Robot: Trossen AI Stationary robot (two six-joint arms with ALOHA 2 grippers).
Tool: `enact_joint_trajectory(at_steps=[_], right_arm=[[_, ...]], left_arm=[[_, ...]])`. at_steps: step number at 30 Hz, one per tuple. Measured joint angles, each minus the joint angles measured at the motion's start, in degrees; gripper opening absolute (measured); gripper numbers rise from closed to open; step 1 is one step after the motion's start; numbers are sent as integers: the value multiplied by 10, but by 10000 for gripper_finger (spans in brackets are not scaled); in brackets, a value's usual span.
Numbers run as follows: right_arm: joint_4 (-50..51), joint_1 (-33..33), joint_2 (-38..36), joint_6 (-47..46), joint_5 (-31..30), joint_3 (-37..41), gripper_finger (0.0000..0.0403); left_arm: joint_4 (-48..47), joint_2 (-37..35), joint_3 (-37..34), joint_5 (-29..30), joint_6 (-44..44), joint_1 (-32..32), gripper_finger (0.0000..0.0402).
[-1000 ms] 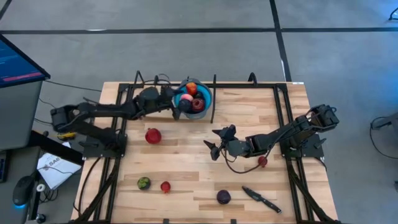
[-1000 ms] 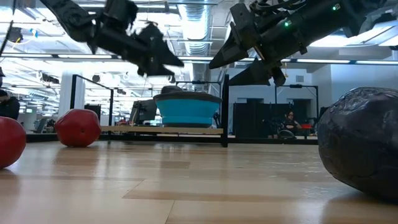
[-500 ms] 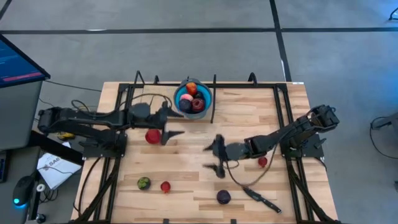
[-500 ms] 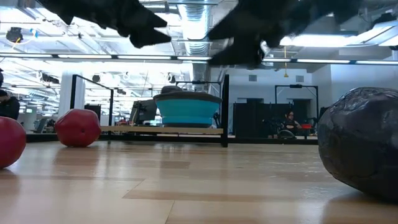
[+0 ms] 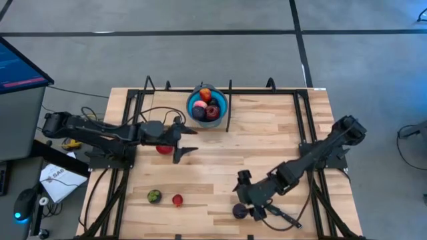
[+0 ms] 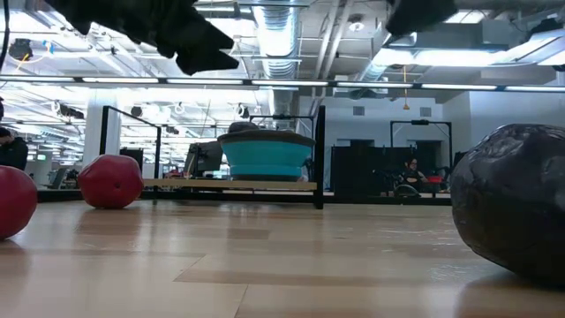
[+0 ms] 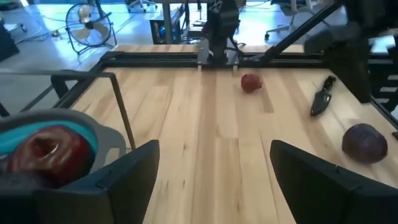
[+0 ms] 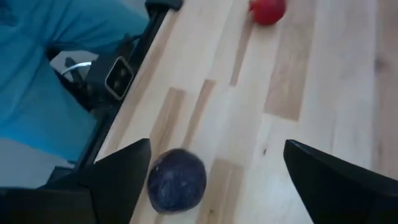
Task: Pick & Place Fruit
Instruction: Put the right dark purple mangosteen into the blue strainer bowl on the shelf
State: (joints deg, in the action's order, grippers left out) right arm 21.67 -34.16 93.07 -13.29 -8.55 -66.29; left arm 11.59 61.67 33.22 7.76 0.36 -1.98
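While both spread-fingered grippers, left gripper (image 5: 185,141) and right gripper (image 5: 248,196), empty: five loose fruit (image 5: 239,211), one knife (image 5: 285,217).

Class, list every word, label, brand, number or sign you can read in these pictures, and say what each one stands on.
None can be read with certainty.
White sheet on the floor left of the table: dark print, too small to read.
Monitor at the left edge: lines of screen text, too small to read.
Fruit, bowl and knife: no lettering visible.
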Motion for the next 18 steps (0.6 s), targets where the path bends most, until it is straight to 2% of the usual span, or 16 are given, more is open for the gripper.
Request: enact_joint_trajectory(at_steps=[6, 12, 18], right_arm=[[-25, -24, 57, 79, -1, 0, 398], [-38, -43, 114, 153, -2, -14, 381], [-33, -54, 149, 163, -3, -19, 377]], left_arm=[[1, 0, -25, 0, -44, 0, 298], [6, 0, -50, -6, -95, -20, 298], [20, 0, -73, -3, -118, -45, 298]])
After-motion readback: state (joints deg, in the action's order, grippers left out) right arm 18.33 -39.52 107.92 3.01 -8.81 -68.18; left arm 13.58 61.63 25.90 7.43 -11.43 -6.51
